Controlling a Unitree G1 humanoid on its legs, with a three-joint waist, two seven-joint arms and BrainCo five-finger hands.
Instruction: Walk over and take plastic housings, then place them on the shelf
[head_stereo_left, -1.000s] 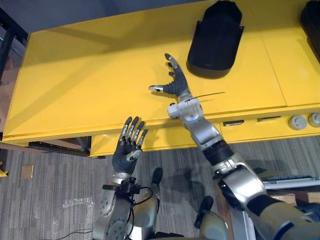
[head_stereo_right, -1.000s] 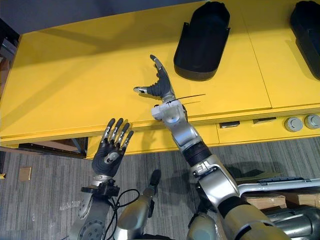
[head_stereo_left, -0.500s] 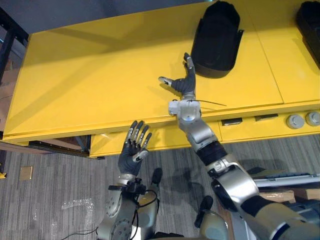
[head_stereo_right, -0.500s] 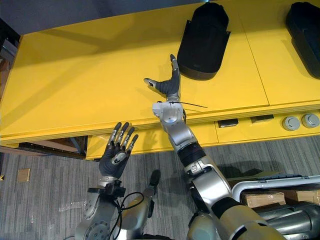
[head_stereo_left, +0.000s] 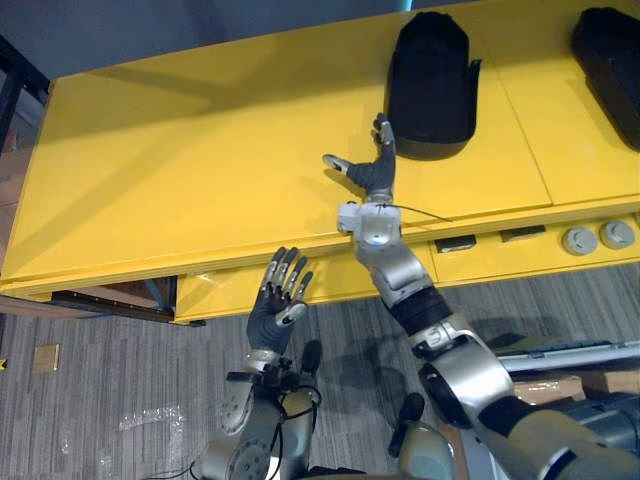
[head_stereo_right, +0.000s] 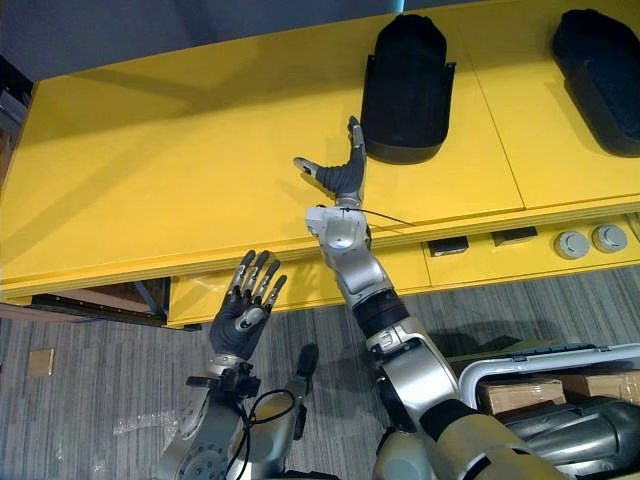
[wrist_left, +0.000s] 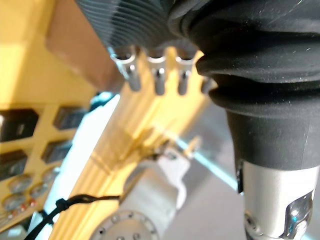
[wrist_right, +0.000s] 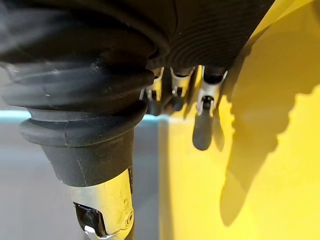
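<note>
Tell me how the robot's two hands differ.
The right hand reaches over the yellow table, close beside a black housing; the left hand hangs short of the table's front edge, over floor. The right hand's thumb sticks out wide; the left hand's lies by its palm. Both are open and empty.

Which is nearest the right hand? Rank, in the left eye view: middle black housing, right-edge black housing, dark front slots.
1. middle black housing, just past the fingertips of the right hand.
2. dark front slots, under the table edge, rightward.
3. right-edge black housing, far right.
</note>
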